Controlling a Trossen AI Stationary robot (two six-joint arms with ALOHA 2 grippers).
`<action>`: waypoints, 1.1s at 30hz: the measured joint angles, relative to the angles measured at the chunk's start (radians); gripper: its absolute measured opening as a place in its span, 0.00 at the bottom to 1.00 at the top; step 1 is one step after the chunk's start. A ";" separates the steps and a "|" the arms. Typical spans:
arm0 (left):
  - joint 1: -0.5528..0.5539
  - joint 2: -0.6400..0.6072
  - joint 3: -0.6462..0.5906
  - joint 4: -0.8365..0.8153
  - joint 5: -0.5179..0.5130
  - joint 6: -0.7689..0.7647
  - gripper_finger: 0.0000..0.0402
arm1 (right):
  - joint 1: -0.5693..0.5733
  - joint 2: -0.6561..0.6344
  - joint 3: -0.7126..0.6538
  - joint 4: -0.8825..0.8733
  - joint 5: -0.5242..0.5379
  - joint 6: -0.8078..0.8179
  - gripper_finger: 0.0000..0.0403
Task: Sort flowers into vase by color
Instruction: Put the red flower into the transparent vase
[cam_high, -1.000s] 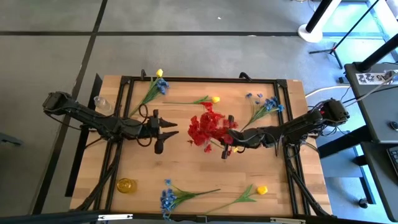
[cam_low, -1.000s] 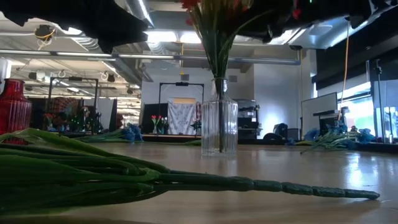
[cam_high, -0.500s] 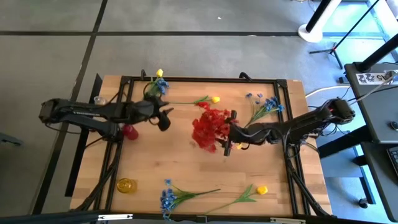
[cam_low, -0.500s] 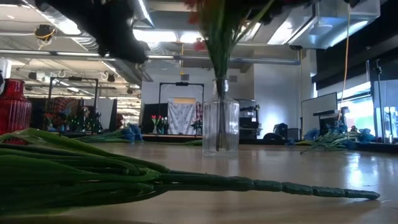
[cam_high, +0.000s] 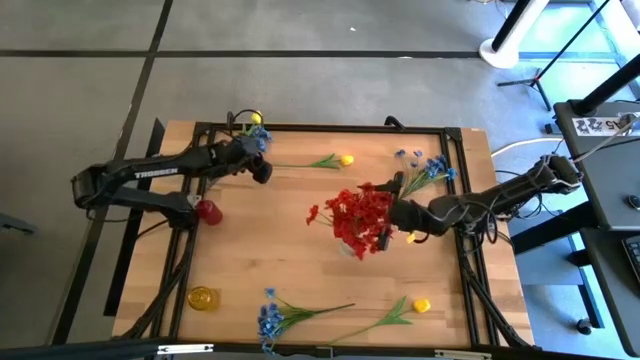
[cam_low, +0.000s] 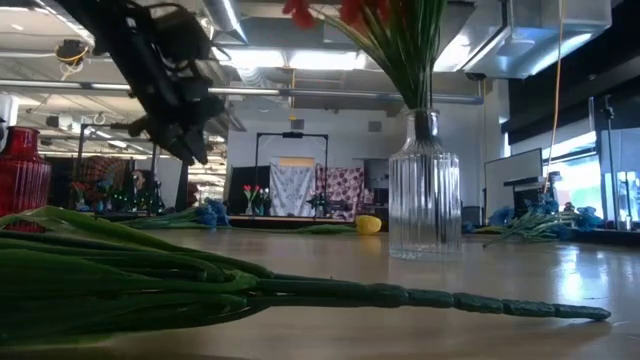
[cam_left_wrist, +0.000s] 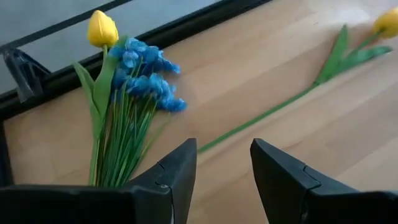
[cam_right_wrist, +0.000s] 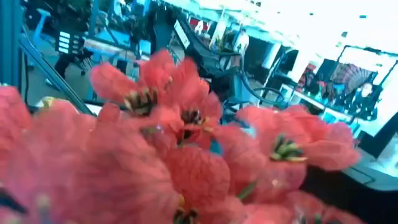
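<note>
Across a wooden table (cam_high: 300, 270) ringed by a black frame, two dark arms work among scattered artificial flowers. White lettering reading "TROSSEN" runs along the left arm (cam_high: 150, 172), the only legible writing here.

At centre stands a ribbed clear glass vase (cam_low: 425, 200) holding the red flowers (cam_high: 362, 218), their green stems gathered into its neck in the low view. The right gripper (cam_high: 400, 214) sits just beside the bouquet on its right; red blooms fill the right wrist view, and the pictures do not show how far its fingers are parted or whether they touch the stems.

The left gripper (cam_left_wrist: 222, 177) hangs near the table's far-left corner, fingers parted with nothing between them, above a blue spray (cam_left_wrist: 146, 78) lying together with a yellow tulip (cam_left_wrist: 102, 28).

Counted from above: three blue sprays, namely that one, another (cam_high: 428, 168) at far right and a third (cam_high: 270, 318) on the near edge. Yellow blooms number three clearly, with the second tulip (cam_high: 346, 159) on the far side and another (cam_high: 421, 305) at near right. A red vase (cam_high: 208, 211) stands at left, and a small yellow vessel (cam_high: 202, 297) at near left.
</note>
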 joint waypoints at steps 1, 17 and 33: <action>0.002 0.011 0.000 -0.002 -0.001 0.006 0.37 | 0.000 0.000 0.000 -0.015 0.001 0.010 0.78; -0.208 0.027 0.000 0.235 0.129 0.104 0.37 | 0.000 0.008 0.001 -0.397 -0.153 0.309 0.79; -0.545 0.027 0.000 0.448 -0.002 0.179 0.37 | 0.053 -0.042 0.046 -0.480 -0.224 0.331 0.79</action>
